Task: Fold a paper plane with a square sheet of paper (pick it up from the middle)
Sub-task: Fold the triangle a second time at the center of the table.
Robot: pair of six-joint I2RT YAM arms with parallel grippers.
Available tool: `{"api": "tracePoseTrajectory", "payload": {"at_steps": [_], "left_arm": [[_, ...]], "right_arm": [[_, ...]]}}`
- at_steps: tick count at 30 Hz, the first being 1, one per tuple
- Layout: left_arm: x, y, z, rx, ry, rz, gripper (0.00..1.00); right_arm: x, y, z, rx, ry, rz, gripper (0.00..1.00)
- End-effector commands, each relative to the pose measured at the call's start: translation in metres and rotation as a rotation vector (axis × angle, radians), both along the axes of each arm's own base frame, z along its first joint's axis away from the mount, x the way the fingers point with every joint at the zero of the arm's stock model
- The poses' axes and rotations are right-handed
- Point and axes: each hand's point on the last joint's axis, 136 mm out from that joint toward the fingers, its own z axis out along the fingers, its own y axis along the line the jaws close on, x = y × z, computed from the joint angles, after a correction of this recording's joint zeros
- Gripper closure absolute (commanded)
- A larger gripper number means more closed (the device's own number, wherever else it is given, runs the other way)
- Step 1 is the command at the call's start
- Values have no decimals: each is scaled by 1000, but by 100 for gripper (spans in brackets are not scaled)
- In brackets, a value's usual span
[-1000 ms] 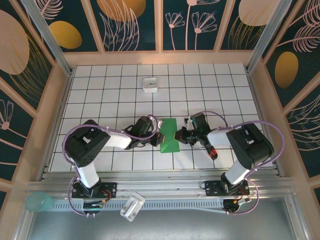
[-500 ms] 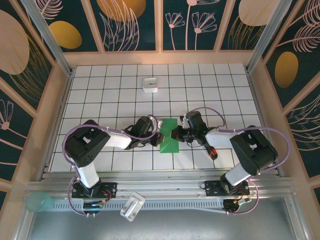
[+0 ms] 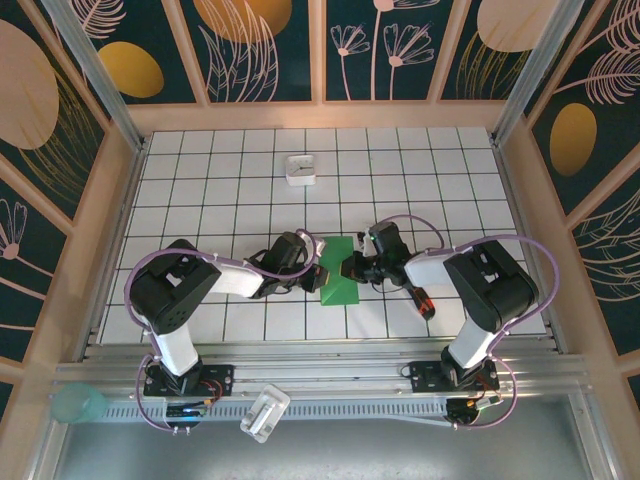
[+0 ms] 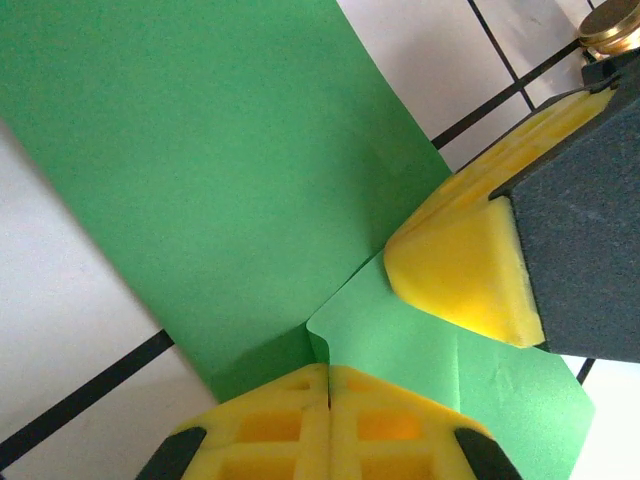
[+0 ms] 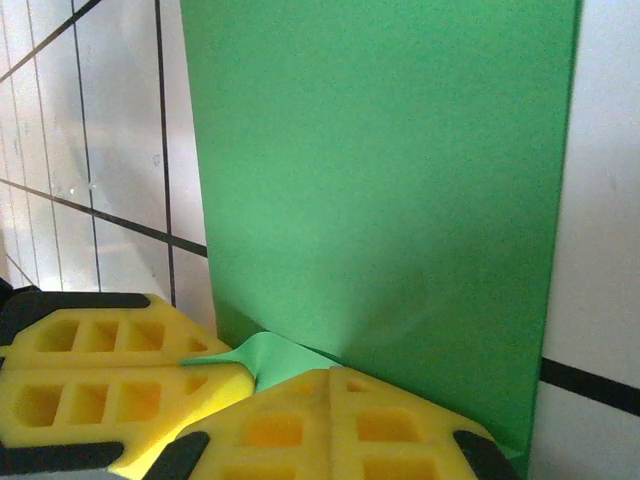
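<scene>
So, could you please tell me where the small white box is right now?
In the top view, the small white box sits on the far part of the tiled table, slightly left of centre, well beyond the green paper.

The square sheet of paper (image 3: pixel 337 272) is plain bright green. The table (image 3: pixel 230 190) beneath it is white with a black grid. The gripper pads (image 4: pixel 455 265) on it are yellow with black backing. The box (image 3: pixel 301 169) beyond it is white. The screwdriver (image 3: pixel 422 300) to its right is red and black. The walls (image 3: pixel 265 60) around it are dark teal with gold ovals and pink line-drawn flowers.
</scene>
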Motion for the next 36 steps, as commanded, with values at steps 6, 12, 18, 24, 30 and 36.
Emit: {"api": "tracePoseTrajectory", "payload": {"at_steps": [6,12,18,24,30,36], "left_arm": [[8,33,-13,136,39,141,69],[10,34,35,27,-15,200,51],[-28,6,58,-181,102,96,73],[-54,-25,42,-173,173,-56,95],[-46,-32,33,-138,159,-66,99],[-49,-17,-3,3,186,-65,99]], "right_arm": [[-28,-29,-41,-111,101,-38,100],[-30,-31,-45,-115,109,-40,100],[-29,-29,-47,-116,112,-32,100],[-29,-29,-49,-119,116,-32,100],[-29,-29,-50,-124,118,-31,100],[-29,-30,-50,-131,119,-28,100]]}}
